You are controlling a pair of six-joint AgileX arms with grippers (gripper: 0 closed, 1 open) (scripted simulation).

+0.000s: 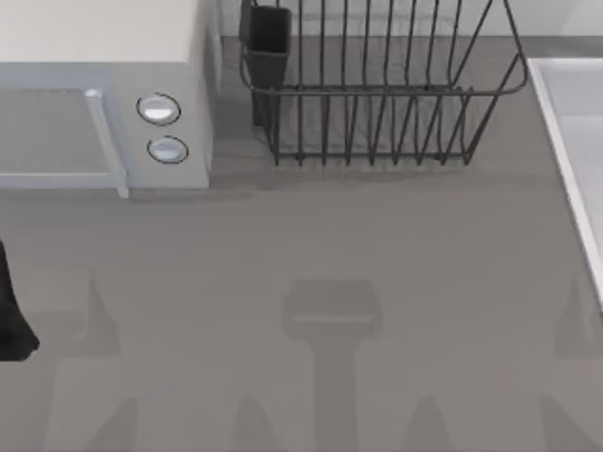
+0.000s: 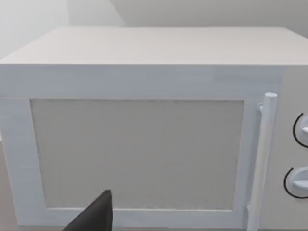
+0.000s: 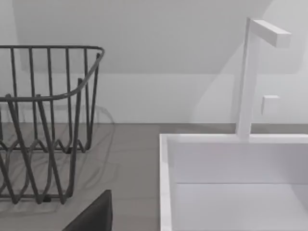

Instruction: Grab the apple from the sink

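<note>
My left arm (image 1: 11, 315) sits at the bench's (image 1: 311, 245) left edge; I cannot tell either gripper's opening. Farther back stand the microwave (image 1: 104, 104) and dish rack (image 1: 377, 94). The sink (image 3: 166, 183) lies right; its visible part holds no apple.

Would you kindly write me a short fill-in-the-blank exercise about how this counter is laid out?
1. The microwave has ___ round knobs beside its door.
2. In the top view, the dish rack stands to the ___ of the microwave.
3. A white ___ rises behind the sink.

Missing words: two; right; faucet
</note>
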